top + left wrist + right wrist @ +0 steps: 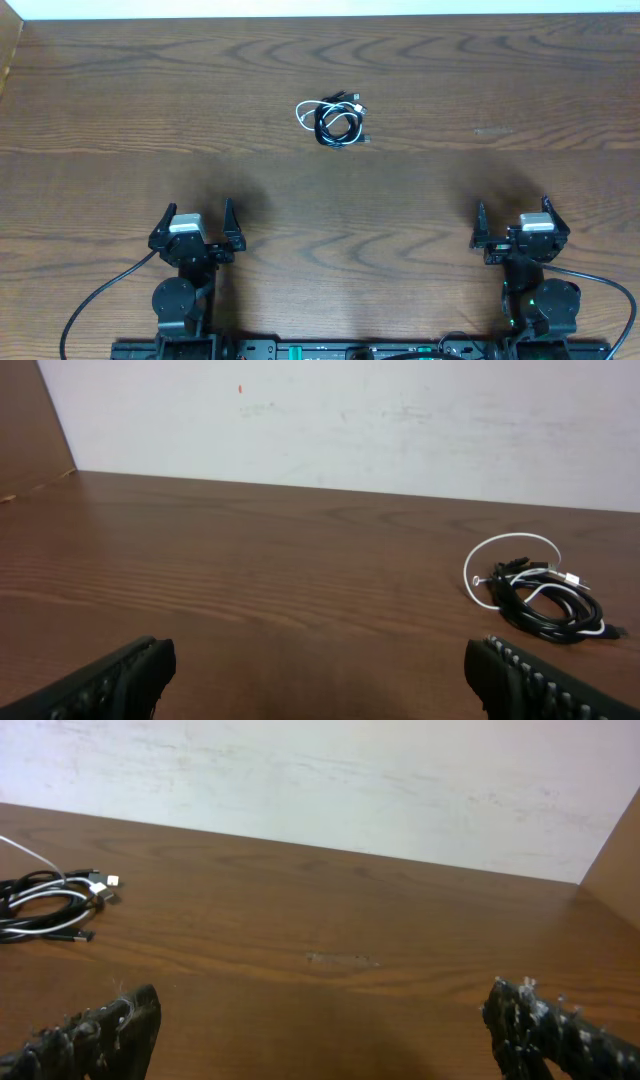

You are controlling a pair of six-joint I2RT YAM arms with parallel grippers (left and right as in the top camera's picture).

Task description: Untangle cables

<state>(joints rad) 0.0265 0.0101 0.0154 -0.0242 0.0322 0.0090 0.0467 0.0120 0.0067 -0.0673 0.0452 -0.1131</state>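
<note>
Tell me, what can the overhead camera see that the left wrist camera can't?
Only the overhead view shows the right gripper, open, and the full width of the table. Only the left wrist view shows the ridges on its finger pads. Both show the left gripper open, with the black cable and white cable tangled together on the wood.

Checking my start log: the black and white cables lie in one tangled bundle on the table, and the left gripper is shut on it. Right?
Not quite. The black and white cables do lie in one tangled bundle on the table, but the left gripper is open and apart from it, as the overhead view shows.
</note>
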